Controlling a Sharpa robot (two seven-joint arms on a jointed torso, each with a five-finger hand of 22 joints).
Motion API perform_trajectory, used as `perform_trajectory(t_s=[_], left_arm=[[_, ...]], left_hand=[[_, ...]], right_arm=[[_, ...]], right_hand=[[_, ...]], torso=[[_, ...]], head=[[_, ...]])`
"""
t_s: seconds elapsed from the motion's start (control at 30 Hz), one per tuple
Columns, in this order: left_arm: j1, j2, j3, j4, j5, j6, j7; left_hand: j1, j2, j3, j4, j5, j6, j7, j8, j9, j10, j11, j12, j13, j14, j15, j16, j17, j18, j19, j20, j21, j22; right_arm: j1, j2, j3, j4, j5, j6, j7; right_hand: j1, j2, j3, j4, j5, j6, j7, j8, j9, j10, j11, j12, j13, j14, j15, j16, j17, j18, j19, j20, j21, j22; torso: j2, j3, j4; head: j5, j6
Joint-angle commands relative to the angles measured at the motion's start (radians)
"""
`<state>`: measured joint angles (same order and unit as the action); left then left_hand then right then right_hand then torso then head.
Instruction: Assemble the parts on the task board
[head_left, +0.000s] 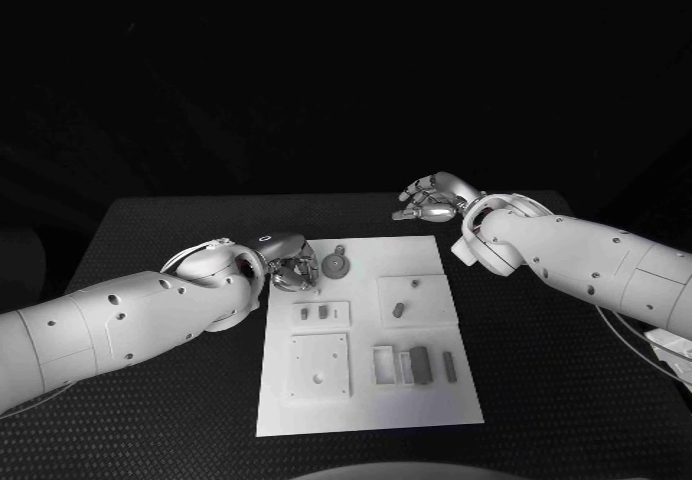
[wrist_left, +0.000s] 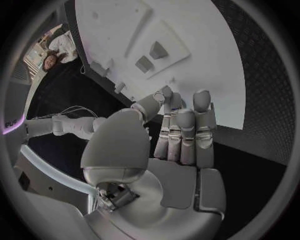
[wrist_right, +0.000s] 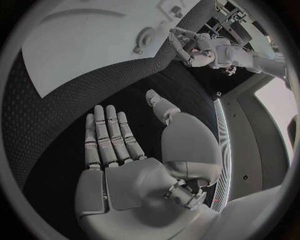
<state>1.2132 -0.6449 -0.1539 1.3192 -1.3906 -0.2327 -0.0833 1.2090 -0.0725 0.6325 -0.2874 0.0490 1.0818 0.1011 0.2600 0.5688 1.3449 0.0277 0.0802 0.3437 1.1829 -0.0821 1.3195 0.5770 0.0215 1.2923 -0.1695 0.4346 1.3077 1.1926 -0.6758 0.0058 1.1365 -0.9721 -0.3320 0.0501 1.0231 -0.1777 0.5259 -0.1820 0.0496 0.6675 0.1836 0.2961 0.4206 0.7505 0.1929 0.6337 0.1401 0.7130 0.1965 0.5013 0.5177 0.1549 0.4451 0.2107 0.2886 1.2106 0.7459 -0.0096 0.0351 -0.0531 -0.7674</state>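
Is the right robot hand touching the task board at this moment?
Apart. In the head view the right robot hand hovers beyond the far edge of the task board; the right wrist view shows black table between its fingers and the board.

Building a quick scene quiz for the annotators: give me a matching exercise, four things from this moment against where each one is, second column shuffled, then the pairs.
Things:
1. left hand
2. right hand
3. round part
4. task board

Places:
A. over the bare black table, beyond the board's far right corner
B. lying on the board near its far left corner
C. at the board's far left edge, beside the round part
D. flat in the middle of the black table

Pairs: 1-C, 2-A, 3-B, 4-D
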Motion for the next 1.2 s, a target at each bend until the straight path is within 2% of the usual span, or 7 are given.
perform_trajectory(t_s=[0.03, 0.47, 0.93, 1.2], left_arm=[[0.000, 0.001, -0.002, 0.003, 0.004, 0.027, 0.000], [-0.001, 0.007, -0.020, -0.002, 0.004, 0.031, 0.002], [-0.005, 0.025, -0.021, -0.017, -0.007, 0.006, 0.005], [-0.005, 0.028, -0.021, -0.019, -0.017, 0.023, 0.000]], left_hand=[[-0.005, 0.007, 0.003, 0.001, 0.005, 0.008, 0.001, 0.004, 0.001, 0.008, 0.001, 0.001, 0.001, 0.004, -0.001, 0.002, -0.001, 0.064, 0.000, -0.005, 0.003, 0.020], [-0.005, 0.008, 0.003, 0.001, 0.005, 0.008, 0.001, 0.004, 0.001, 0.008, 0.001, 0.000, 0.001, 0.004, -0.001, 0.002, -0.002, 0.064, 0.000, -0.005, 0.003, 0.020], [-0.006, 0.009, 0.004, 0.001, 0.005, 0.007, 0.001, 0.004, 0.000, 0.009, 0.001, -0.001, 0.001, 0.004, -0.001, 0.002, -0.002, 0.063, 0.000, -0.006, 0.002, 0.020], [-0.006, 0.009, 0.004, 0.001, 0.005, 0.007, 0.001, 0.004, 0.000, 0.010, 0.000, -0.001, 0.002, 0.005, -0.001, 0.002, -0.002, 0.063, 0.000, -0.006, 0.002, 0.020]], right_arm=[[0.000, 0.000, 0.000, 0.002, -0.002, 0.011, 0.009], [0.000, 0.002, 0.000, 0.001, -0.002, 0.011, 0.009], [0.000, 0.003, 0.000, 0.001, -0.002, 0.011, 0.010], [0.000, 0.003, 0.000, 0.001, -0.002, 0.011, 0.010]], right_hand=[[0.003, 0.010, -0.007, -0.001, 0.000, -0.008, 0.063, 0.003, -0.001, -0.006, 0.000, -0.004, -0.002, 0.008, -0.002, -0.007, -0.001, -0.016, 0.005, 0.001, -0.005, 0.001], [0.002, 0.010, -0.007, -0.002, 0.000, -0.008, 0.063, 0.004, -0.001, -0.006, 0.000, -0.004, -0.002, 0.008, -0.002, -0.007, -0.002, -0.016, 0.005, 0.001, -0.006, 0.002], [0.002, 0.010, -0.007, -0.003, 0.000, -0.008, 0.063, 0.004, -0.002, -0.006, 0.000, -0.004, -0.003, 0.008, -0.002, -0.008, -0.003, -0.016, 0.005, 0.001, -0.008, 0.003], [0.002, 0.010, -0.007, -0.003, 0.000, -0.008, 0.063, 0.004, -0.002, -0.006, 0.000, -0.003, -0.004, 0.009, -0.002, -0.008, -0.003, -0.016, 0.006, 0.001, -0.008, 0.003]], torso=[[0.000, -0.0003, -0.0003], [0.000, 0.0008, -0.0025], [0.000, 0.0005, -0.0021], [0.000, 0.0006, -0.0017]], head=[[0.001, -0.001], [0.003, -0.002], [0.001, -0.001], [0.000, -0.002]])
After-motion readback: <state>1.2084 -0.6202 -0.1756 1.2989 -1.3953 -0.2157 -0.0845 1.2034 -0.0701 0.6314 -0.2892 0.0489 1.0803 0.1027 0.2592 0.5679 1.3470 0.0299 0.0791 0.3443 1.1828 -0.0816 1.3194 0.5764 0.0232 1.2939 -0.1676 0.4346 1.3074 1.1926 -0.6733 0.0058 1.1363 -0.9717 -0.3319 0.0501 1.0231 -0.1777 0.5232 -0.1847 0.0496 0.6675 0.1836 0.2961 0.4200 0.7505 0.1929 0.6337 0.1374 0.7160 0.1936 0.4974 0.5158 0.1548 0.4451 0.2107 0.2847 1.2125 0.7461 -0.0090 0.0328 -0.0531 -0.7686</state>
